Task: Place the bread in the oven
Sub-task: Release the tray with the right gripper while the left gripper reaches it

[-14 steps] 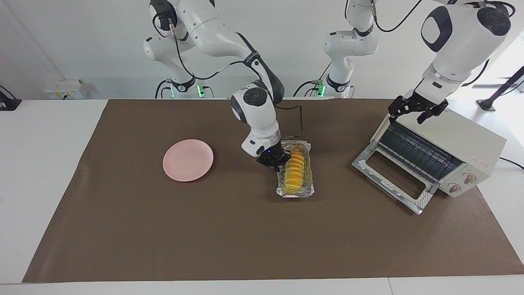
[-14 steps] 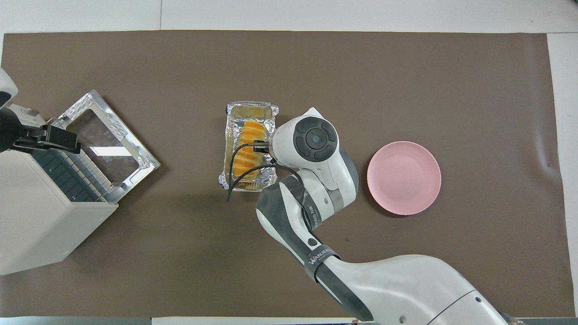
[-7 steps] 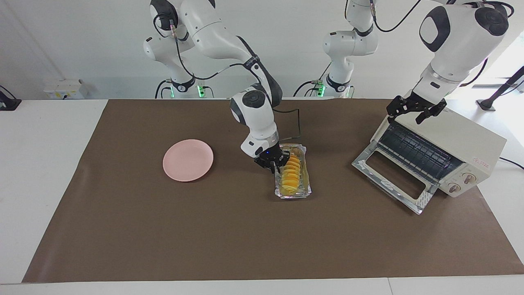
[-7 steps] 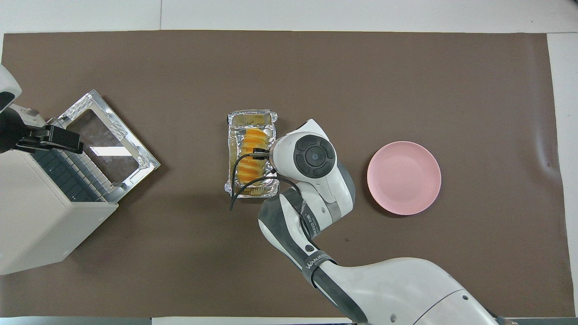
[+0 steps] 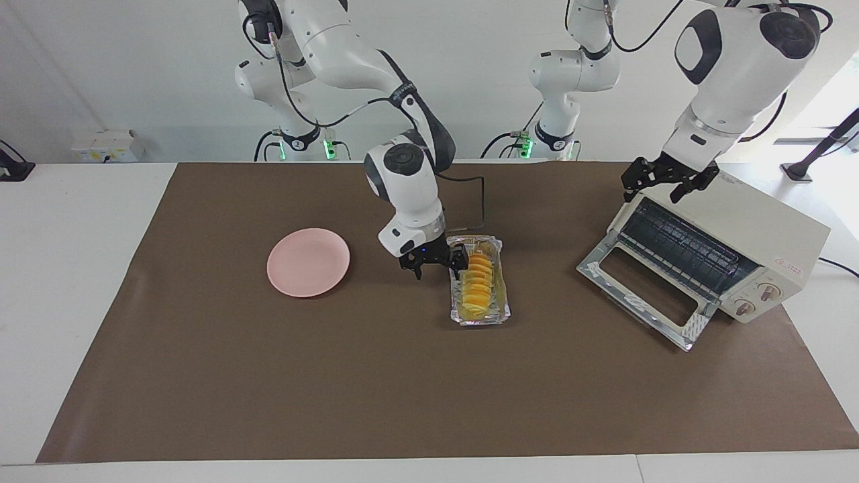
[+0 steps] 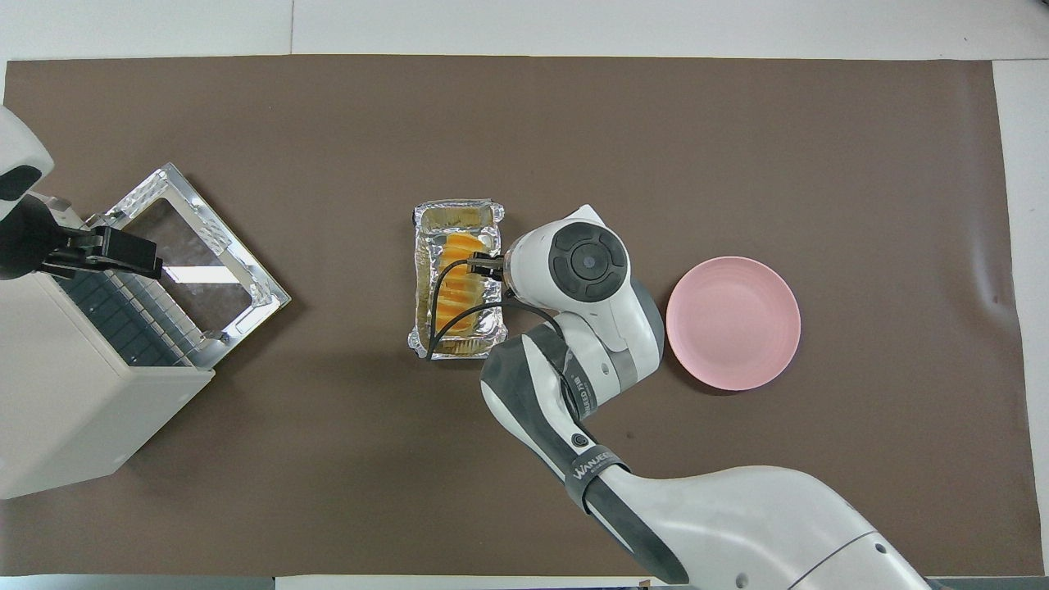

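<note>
Since 1 second ago, the right gripper [image 5: 433,263] has slid off the bread [image 5: 478,284] toward the plate [image 5: 309,261]; it now hangs low over the brown mat [image 5: 268,376] just beside the foil tray [image 5: 500,314], on the tray's plate side. Its jaws stand apart and hold nothing. The tray has also shifted a little and sits straighter than before. The left gripper [image 5: 663,178] has drifted slightly along the oven [image 5: 751,225] top and hovers over the open front of the oven, above the rack; its jaws are spread and empty too.

Bread lies in the tray, lengthwise, its ridged orange slices running away from the robots, just beside the right gripper's jaws toward the left arm's end of the tabletop. From overhead, the right arm's wrist hides most of its gripper, and a black cable loops over the bread [image 6: 459,279] and tray [image 6: 455,215].

Below the left gripper's jaws the oven [image 6: 74,410] stands at the left arm's end, well apart from the bread, turned at an angle. Its glass door [image 5: 644,295] is dropped open onto the mat and the wire rack [image 5: 684,248] shows inside. 2 knobs [image 5: 755,298] sit on its front panel. The plate lies on the mat, on the side of the right gripper's jaws away from the tray, near but apart.
</note>
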